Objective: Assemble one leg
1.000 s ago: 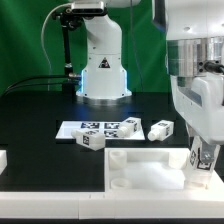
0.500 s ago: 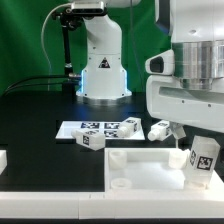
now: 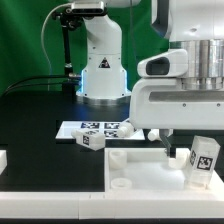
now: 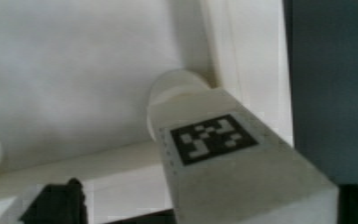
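Lower right, exterior view: one leg [image 3: 205,161], long axis near upright, top tilted right, at the tray's [image 3: 140,162] right end. Worktop [image 3: 40,120]: second leg [image 3: 92,141], third leg [image 3: 130,127], fourth leg. Tool [image 4: 194,210]: open.

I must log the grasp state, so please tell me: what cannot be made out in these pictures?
1. Leg, one end: cut off by the wrist view's edge.
2. Tray: cut off by the exterior view's right edge.
3. Marker board tags: exterior view, too small to read.
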`<state>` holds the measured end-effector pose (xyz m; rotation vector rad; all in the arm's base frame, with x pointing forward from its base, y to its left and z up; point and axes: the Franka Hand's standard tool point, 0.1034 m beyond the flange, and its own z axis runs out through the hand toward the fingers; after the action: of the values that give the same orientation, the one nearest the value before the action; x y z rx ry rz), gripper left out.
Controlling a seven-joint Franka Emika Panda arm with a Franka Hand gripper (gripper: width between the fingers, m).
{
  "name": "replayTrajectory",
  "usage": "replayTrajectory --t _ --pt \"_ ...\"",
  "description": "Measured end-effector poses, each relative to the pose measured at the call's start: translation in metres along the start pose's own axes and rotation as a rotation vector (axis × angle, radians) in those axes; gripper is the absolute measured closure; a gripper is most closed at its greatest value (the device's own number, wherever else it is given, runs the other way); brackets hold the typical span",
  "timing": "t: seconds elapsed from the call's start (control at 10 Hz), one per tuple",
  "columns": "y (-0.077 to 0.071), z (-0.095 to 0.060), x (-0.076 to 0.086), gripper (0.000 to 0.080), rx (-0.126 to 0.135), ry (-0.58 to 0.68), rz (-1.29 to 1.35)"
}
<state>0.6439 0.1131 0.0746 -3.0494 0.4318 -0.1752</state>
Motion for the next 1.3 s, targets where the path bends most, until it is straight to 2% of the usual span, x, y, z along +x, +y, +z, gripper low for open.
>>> replayTrajectory --t 0.1,0.2,0.3,0.4,0.7,0.8,0.9,1.1,1.3 --pt "0.001 0.0 0.0 0.0251 0.0 0.0 -0.001" --pt "0.001 0.0 0.0 0.0387 0.0 0.0 0.001" --pt "0.0 0.0 0.0 0.0387 0.002 -0.001 0.102" --pt "0.001 0.001 0.0 0.0514 0.001 -0.002 0.146" --pt "0.005 0.001 0.002 0.0514 -0.003 0.0 0.412" --pt "0.006 0.002 0.001 0.0514 0.002 -0.006 0.601" --pt "0.008 0.002 0.001 0.0514 0.008 -0.017 0.783" --pt "0.01 0.003 0.0 0.0514 0.039 -0.066 1.174" --pt "0.011 0.003 -0.001 0.0514 0.046 -0.078 1.354"
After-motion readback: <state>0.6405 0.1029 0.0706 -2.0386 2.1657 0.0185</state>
